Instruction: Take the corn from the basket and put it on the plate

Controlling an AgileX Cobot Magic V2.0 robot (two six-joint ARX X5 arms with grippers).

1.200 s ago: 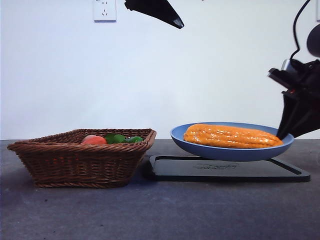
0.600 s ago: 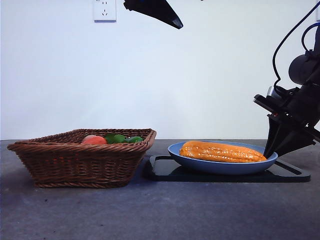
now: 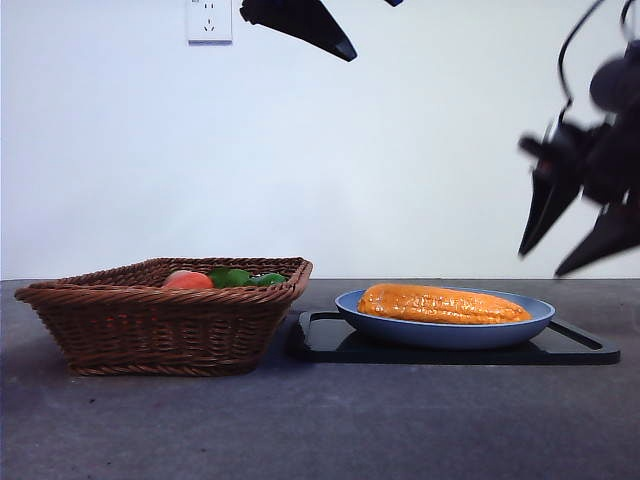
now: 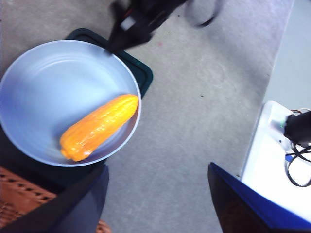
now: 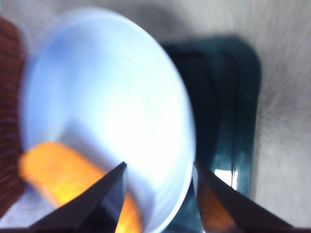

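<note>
Since the corn [image 3: 443,304] lies on the plate [image 3: 520,330], the job looks done. Right hand [image 3: 580,225], at 2 o'clock above it, is apart and empty; left hand [image 4: 158,194] waits, apart too.

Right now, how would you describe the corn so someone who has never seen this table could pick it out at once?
Start at the flat black tray on the table, beside the brown wicker basket. On the tray sits a light blue plate, and the corn lies lengthwise in it. It is the only long, orange-yellow, bumpy cob; the round reddish fruit and green items are in the basket.
</note>
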